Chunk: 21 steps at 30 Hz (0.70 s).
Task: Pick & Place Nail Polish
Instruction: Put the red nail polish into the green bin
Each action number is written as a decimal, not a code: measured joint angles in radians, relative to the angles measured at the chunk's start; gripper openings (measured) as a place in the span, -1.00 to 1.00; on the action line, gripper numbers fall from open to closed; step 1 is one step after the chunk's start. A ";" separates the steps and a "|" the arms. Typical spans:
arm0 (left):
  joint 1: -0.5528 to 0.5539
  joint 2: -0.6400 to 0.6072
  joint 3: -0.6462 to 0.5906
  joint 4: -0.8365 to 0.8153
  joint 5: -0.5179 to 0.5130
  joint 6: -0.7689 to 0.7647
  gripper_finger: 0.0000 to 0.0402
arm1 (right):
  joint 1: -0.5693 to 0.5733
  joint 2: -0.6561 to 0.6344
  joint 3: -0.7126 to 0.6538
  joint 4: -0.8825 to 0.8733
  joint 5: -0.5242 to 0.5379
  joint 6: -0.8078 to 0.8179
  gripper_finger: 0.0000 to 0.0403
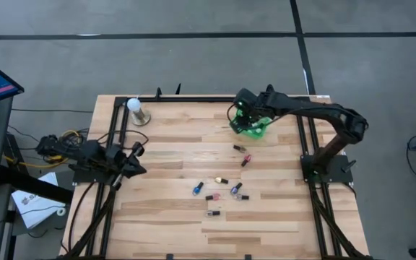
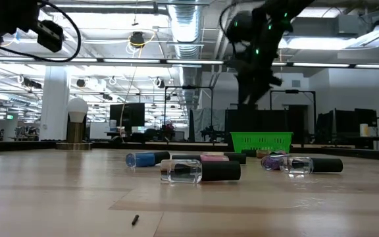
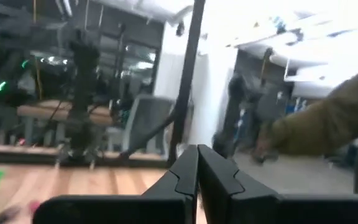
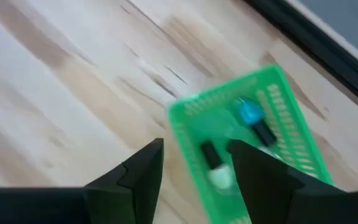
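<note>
Your right gripper point(image 4: 194, 165) hangs with its claw parted and empty above the slotted green plastic basket point(image 4: 291, 124), which holds at least three small bottles point(image 4: 253, 118). More glossy nail polish bottles point(image 1: 222, 188) lie on the plank table point(image 1: 172, 144). Your left gripper point(image 3: 197, 171), pinched shut, moves at the table's left edge.

2 black jointed arms point(image 1: 305, 108), green status lights.

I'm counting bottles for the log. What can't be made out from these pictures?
- Green basket, high view: the right hand above covers its contents.
- Same basket, right wrist view: two bottles and part of a third show, blurred; the rest is cut off by the edge.
- Bottles on the table, low view: near ones hide those behind.
- Left wrist view: blurred.
</note>
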 joint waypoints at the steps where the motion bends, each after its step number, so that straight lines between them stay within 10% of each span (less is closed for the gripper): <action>1: 0.017 0.000 0.000 -0.025 0.001 0.004 -0.97 | 0.012 -0.018 0.000 0.010 0.001 0.013 -0.10; 12: 0.322 0.003 0.001 -0.267 -0.007 -0.075 -0.96 | 0.124 -0.172 0.000 0.001 0.010 0.106 -0.21; 21: 0.346 0.001 0.000 -0.244 0.045 -0.040 -0.96 | 0.269 -0.235 0.000 0.002 0.164 0.196 -0.19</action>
